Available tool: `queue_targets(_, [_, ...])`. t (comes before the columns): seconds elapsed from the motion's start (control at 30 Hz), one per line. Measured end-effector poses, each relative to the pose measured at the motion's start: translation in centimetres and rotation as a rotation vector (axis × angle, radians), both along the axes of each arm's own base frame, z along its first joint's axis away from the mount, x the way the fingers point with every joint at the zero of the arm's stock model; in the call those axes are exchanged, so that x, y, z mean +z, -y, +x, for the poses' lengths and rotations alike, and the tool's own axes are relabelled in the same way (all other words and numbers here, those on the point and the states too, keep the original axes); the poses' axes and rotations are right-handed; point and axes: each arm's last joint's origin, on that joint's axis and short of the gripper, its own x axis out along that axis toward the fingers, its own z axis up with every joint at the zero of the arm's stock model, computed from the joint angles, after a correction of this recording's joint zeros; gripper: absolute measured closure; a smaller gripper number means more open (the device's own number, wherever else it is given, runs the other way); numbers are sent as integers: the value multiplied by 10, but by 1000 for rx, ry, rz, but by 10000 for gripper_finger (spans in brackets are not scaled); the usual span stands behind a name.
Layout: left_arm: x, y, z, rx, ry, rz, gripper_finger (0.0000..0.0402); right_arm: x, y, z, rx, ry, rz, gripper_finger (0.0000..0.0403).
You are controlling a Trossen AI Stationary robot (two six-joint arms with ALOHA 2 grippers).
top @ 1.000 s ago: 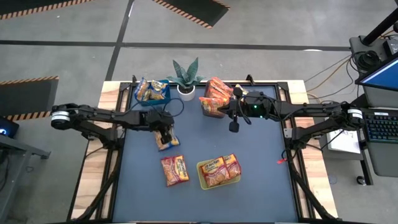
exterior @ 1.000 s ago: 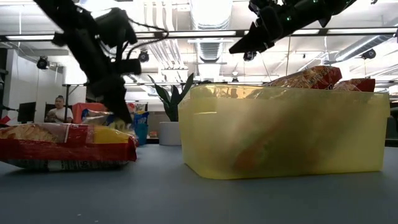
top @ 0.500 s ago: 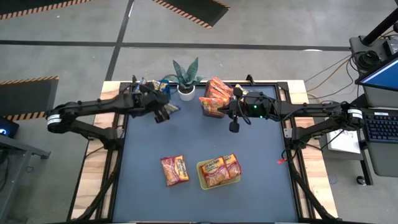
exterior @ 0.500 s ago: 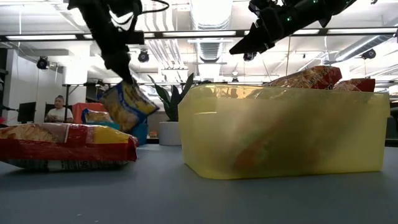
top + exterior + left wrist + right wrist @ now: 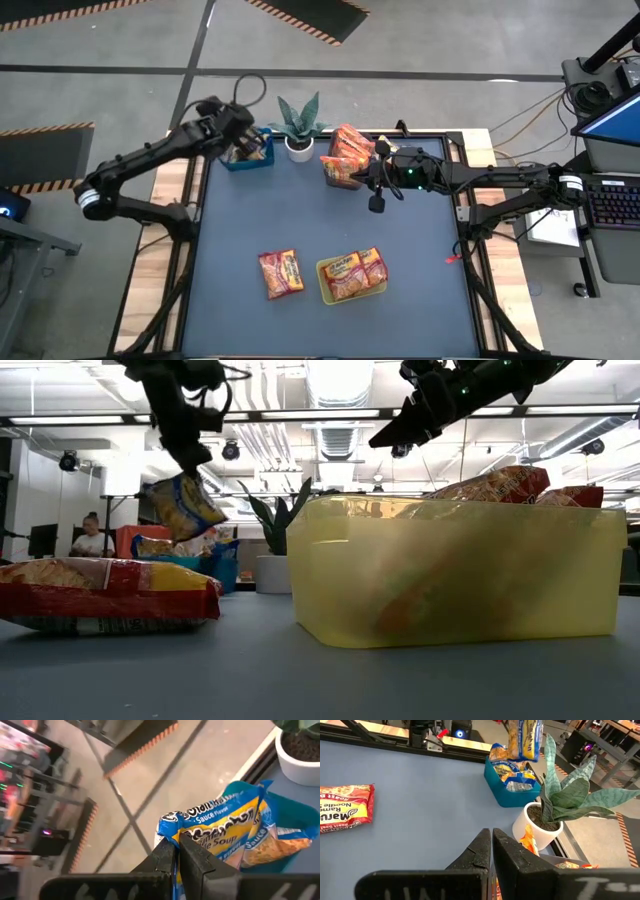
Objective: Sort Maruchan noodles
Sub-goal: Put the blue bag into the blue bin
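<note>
Almost all the noodle packs look sorted, we think. Our left gripper [image 5: 243,143] pinches a yellow and blue noodle pack [image 5: 182,505] tight between its fingers and holds it in the air right over the blue bin [image 5: 247,157], which sits at the far left corner of the table [image 5: 330,220] beside the potted plant [image 5: 298,125]. That bin already has more yellow and blue packs [image 5: 512,774] inside. We guess the next job is to let this one drop in with them.

Our right gripper [image 5: 376,203] waits above the table near the clear bin of orange packs [image 5: 345,158], on the other side of the plant. Its fingers are pressed together and hold nothing.

Red packs [image 5: 355,272] sit in the yellow-green bin [image 5: 352,293] near the front of the table. One more red pack [image 5: 281,273] lies flat on the table just beside that bin. It is the only pack we see left out, so we think it goes in next.

Our table has a smooth blue-gray top with pale wood at the sides. Around it is a gray floor with striped mats [image 5: 300,15]. Far behind, a person [image 5: 92,538] sits in a big room with bright lights on the ceiling.
</note>
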Motion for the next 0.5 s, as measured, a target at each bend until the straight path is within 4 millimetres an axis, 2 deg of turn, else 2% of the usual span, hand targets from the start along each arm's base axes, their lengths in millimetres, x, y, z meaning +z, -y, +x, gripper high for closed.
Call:
queue_targets(0.27, [-15,-18,-2,83,48,-72,401,0,0,0,2,-2,-7,394])
queue_targets(0.5, [-32,-22,-5,218,-86,-118,401,0,0,0,2,-2,-7,394])
